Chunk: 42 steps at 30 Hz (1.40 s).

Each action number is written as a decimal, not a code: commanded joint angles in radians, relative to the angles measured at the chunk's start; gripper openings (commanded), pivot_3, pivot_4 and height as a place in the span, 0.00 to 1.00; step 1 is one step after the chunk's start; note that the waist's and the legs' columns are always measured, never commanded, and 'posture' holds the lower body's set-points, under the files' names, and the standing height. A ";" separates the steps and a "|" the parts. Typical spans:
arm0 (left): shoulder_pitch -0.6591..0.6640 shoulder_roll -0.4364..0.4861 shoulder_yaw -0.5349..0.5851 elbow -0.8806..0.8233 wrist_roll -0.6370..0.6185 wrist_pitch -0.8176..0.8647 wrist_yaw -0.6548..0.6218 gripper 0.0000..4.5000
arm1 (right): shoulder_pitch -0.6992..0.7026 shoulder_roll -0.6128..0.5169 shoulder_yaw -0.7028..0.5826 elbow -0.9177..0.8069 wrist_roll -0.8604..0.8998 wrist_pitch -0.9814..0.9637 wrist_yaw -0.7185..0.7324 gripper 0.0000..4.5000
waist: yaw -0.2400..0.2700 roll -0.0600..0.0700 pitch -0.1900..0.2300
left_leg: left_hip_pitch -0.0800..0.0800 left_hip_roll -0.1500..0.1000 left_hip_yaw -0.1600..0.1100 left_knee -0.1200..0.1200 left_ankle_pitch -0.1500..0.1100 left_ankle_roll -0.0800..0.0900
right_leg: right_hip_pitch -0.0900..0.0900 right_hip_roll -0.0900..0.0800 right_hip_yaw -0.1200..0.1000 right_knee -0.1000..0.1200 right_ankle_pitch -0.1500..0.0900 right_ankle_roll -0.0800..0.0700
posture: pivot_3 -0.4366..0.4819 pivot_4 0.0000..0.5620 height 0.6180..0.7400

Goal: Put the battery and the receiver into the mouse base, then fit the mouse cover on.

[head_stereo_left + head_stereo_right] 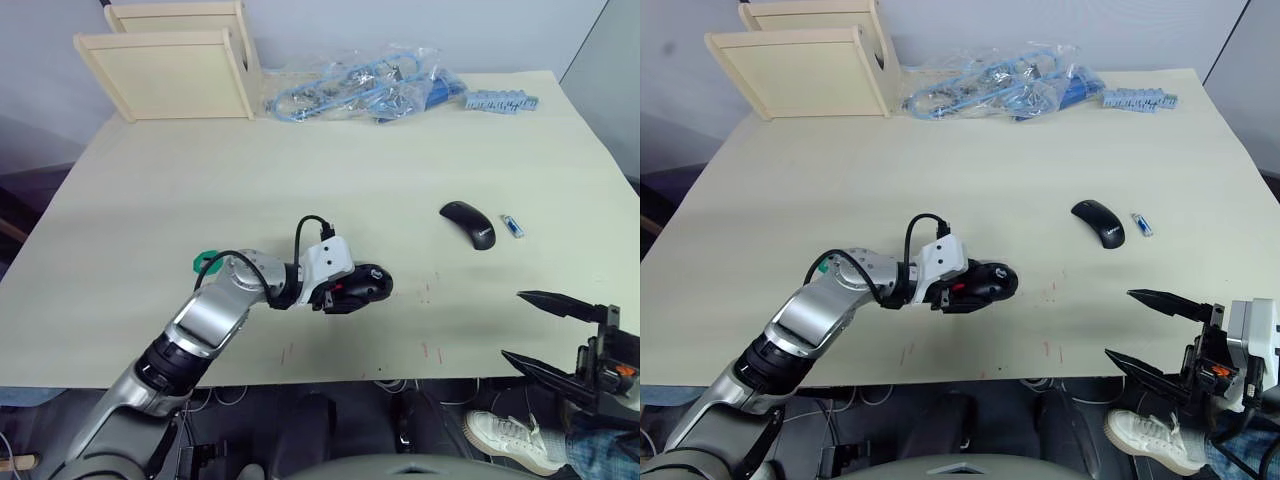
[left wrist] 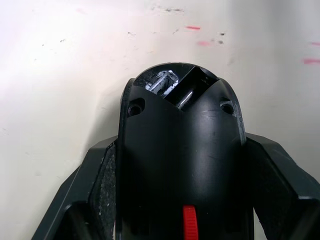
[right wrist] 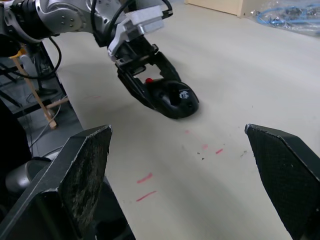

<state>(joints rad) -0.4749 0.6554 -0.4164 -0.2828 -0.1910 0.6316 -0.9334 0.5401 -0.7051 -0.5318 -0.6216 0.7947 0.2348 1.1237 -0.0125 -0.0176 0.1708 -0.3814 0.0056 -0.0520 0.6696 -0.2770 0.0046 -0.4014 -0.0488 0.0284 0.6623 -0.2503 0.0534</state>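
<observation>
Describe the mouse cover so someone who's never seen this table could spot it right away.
Start at the pale table and look toward its right side, away from the tangle of blue cables at the far edge. The mouse cover lies there, a smooth all-black curved shell. The battery beside it is smaller, blue and white.

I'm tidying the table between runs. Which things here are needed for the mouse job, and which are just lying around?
Needed:
- mouse base, held in the left gripper
- mouse cover
- battery, beside the cover

Lying around:
- bag of blue cables
- wooden frames
- green disc

The receiver can't be made out.
</observation>
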 commanded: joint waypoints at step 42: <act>-0.076 -0.155 -0.075 0.192 0.117 -0.040 -0.059 0.65 | -0.822 -0.035 0.321 0.430 -0.357 0.674 -0.838 0.71 | 0.027 0.009 -0.006 | 0.000 -0.003 -0.001 0.001 0.000 0.000 | 0.003 -0.003 -0.001 -0.001 0.000 0.002 | 0.48 0.27 1.00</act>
<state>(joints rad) -0.5567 0.5125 -0.4733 -0.1058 -0.0912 0.5860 -1.0061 -0.2590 -0.7328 -0.2062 -0.1929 0.4661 0.9085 0.2938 0.0146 -0.0081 0.1647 -0.3818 0.0022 -0.0533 0.6708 -0.2768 0.0048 -0.3988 -0.0518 0.0268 0.6608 -0.2500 0.0550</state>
